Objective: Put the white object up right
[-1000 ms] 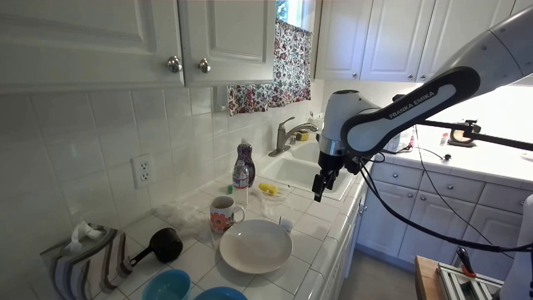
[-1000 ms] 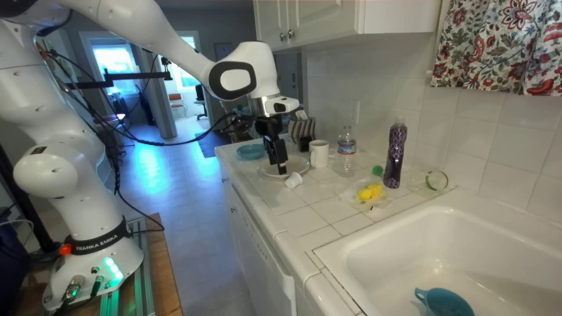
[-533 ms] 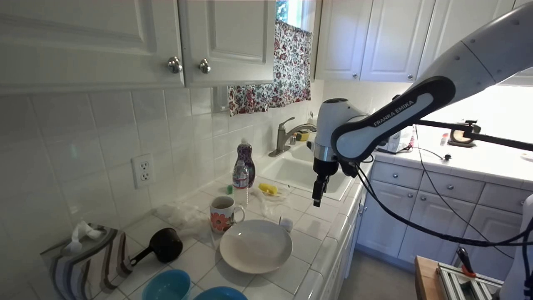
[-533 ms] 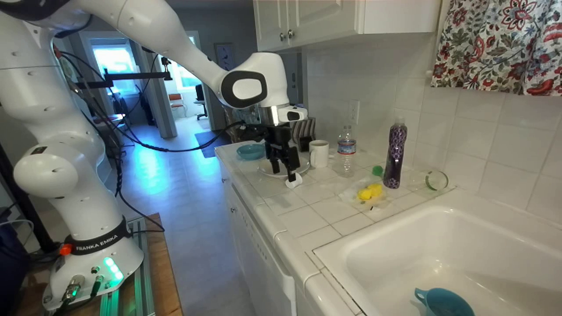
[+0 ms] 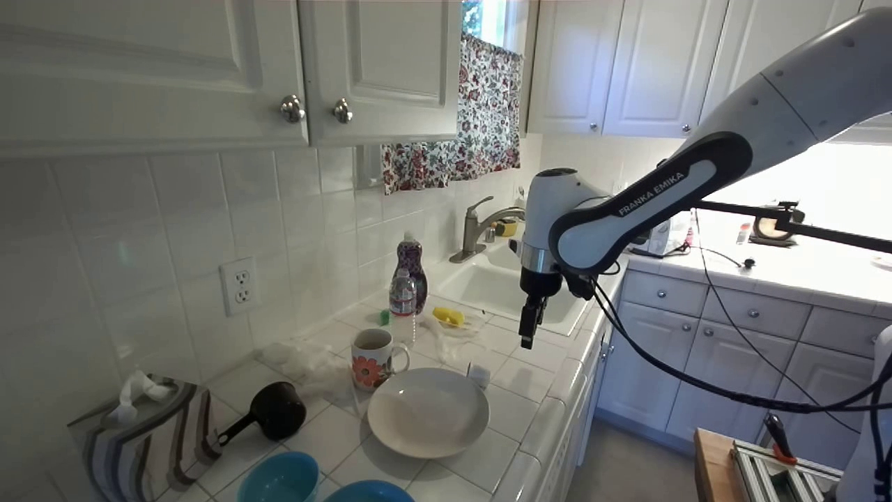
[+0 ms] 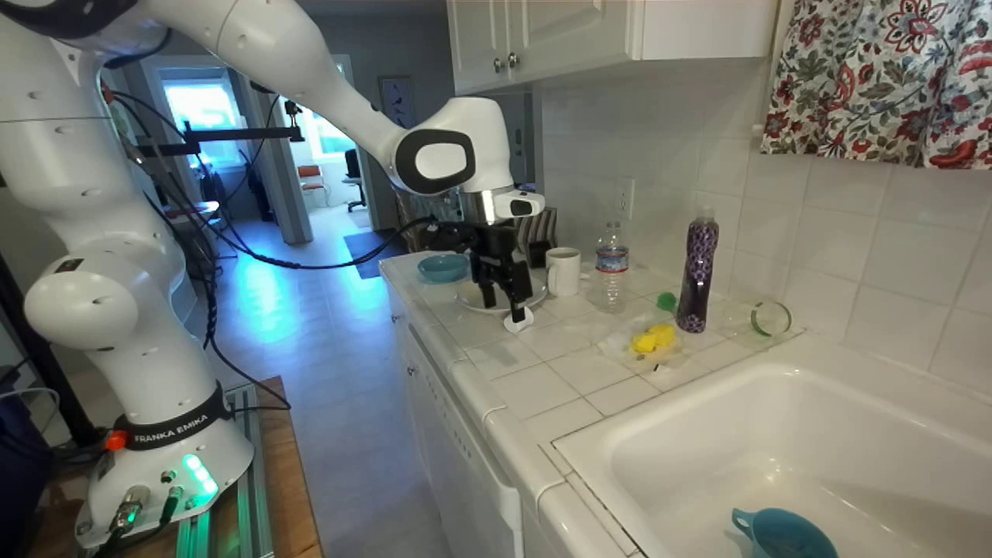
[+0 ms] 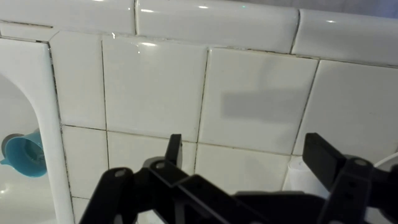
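Observation:
The white object [image 5: 478, 376], a small whitish cup-like cylinder, lies on its side on the tiled counter beside the plate. In an exterior view the white object [image 6: 518, 321] is partly hidden behind a fingertip. My gripper [image 7: 243, 138] is open and empty, pointing down above the counter. In the wrist view the white object [image 7: 306, 177] shows low at the right, partly covered by the right finger [image 7: 323, 158], and is not between the fingers. The gripper also shows in both exterior views [image 5: 527, 343] [image 6: 503, 311].
A round white plate [image 5: 428, 415] and a flowered mug [image 5: 368, 362] stand close to the white object. A water bottle [image 6: 612, 267], a purple bottle [image 6: 697, 275] and a yellow item [image 6: 652, 339] stand nearby. The sink [image 7: 46, 124] holds a blue cup [image 7: 26, 154].
My gripper has moved lower and, in an exterior view, to the right, and its wrist has turned. A fingertip now overlaps the white object there. The white object has not visibly moved.

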Action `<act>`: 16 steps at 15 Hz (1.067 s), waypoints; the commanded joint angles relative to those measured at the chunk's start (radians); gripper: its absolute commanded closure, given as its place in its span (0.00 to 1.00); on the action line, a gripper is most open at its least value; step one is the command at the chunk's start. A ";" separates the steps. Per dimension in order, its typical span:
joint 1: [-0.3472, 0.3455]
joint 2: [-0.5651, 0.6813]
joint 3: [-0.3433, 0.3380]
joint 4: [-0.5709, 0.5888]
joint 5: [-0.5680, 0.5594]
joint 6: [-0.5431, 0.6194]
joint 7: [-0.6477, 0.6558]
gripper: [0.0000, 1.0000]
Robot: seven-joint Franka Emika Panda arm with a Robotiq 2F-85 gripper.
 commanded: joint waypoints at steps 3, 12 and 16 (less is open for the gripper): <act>0.013 0.079 0.004 0.034 0.032 0.082 -0.060 0.00; 0.014 0.155 0.049 0.051 0.072 0.184 -0.228 0.00; 0.018 0.166 0.076 0.057 0.097 0.188 -0.255 0.00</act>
